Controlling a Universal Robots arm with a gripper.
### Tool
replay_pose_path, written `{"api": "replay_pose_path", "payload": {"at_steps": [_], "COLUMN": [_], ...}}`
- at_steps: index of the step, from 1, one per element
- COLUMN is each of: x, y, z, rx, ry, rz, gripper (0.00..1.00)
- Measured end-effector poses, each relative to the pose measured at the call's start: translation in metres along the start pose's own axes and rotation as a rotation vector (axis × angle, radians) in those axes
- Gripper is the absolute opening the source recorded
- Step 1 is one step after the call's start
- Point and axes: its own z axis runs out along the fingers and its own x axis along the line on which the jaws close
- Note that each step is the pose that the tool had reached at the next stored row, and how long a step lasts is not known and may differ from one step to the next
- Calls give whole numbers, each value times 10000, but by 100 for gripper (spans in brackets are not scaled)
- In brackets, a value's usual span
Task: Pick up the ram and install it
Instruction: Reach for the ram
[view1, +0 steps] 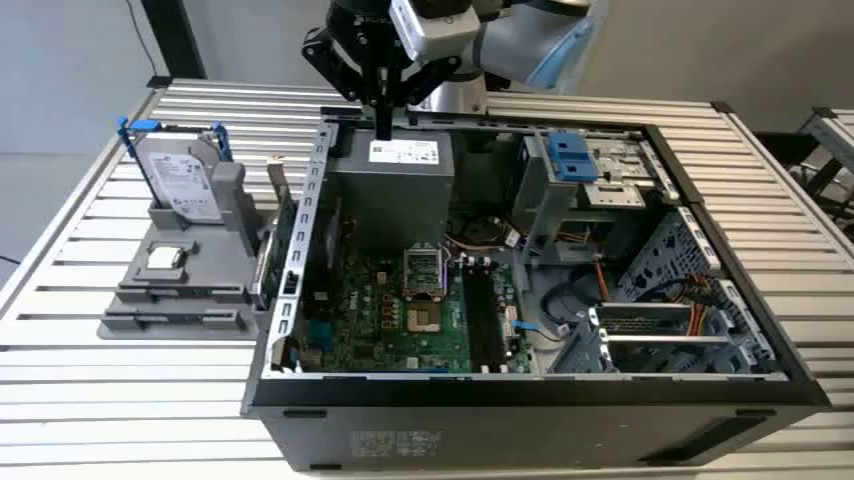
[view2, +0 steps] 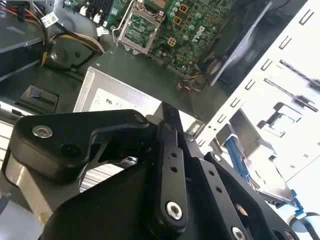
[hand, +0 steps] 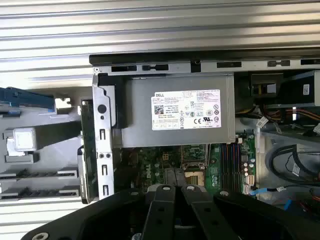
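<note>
The tool (view1: 384, 128) hangs at the upper middle of the exterior view, pointing straight down over the grey power supply (view1: 394, 185) at the back of the open computer case (view1: 534, 400). Its 2 fingers are pressed narrow, tip to tip, with nothing between them; both wrist views show the same closed, empty pinch.

An expansion card looks to be standing on edge at the right side of the grey holder (view1: 174, 295), in the left half of the exterior view and squeezed just beside the case's perforated wall. It is dark and seen nearly edge-on, so I cannot be sure of its outline. The same holder carries the hard drive (view1: 180, 180) in its blue frame, and the holder sits on the slatted tabletop (view1: 80, 400).

Inside the case, the long memory slots (view1: 483, 320) beside the socket on the green motherboard (view1: 387, 320) appear to hold dark ram.

As I judge it, the task is at its end. The ram is not gripped and sits well apart from the tool, and both parts, the pickup and the seating in a slot, are done.
</note>
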Motion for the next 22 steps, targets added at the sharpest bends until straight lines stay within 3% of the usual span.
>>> {"api": "replay_pose_path", "payload": {"at_steps": [14,15,22], "x": [18,74,215], "y": [-1,-5,-15], "z": [-1,-2,-5], "rx": [1,0,0], "ry": [1,0,1], "rz": [1,0,-22], "gripper": [0,0,0]}}
